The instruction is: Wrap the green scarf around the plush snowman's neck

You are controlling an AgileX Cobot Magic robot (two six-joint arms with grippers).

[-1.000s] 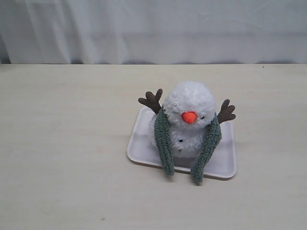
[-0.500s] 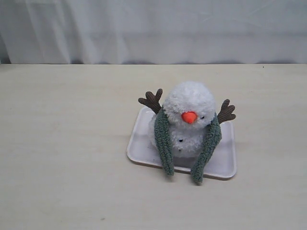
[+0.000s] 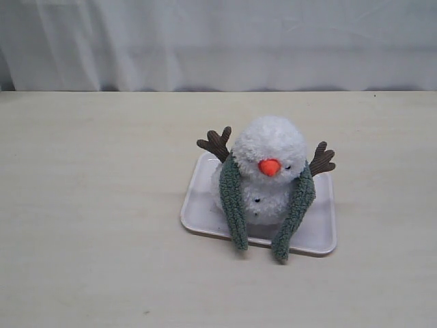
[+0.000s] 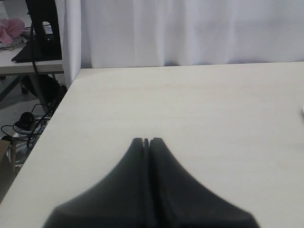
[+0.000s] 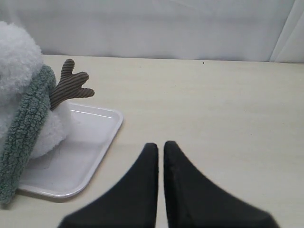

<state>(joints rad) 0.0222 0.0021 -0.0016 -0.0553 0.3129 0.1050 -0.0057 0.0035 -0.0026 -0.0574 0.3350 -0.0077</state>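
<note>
A plush snowman (image 3: 270, 143) with a green scarf (image 3: 234, 201) draped around its neck (image 3: 268, 180) sits on a white tray (image 3: 321, 232) near the closed, empty right gripper (image 5: 161, 145). The left gripper (image 4: 147, 140), also closed, is well apart over bare surface (image 4: 190, 104).

One plush snowman (image 3: 270, 140), one green scarf (image 3: 233, 201), one white tray (image 3: 194, 205) and one table (image 3: 89, 205) are counted. Two brown twig arms (image 3: 217, 143) and one orange nose (image 3: 270, 167) are seen. Two grippers are counted: the left gripper (image 4: 146, 141) and the right gripper (image 5: 160, 146).
</note>
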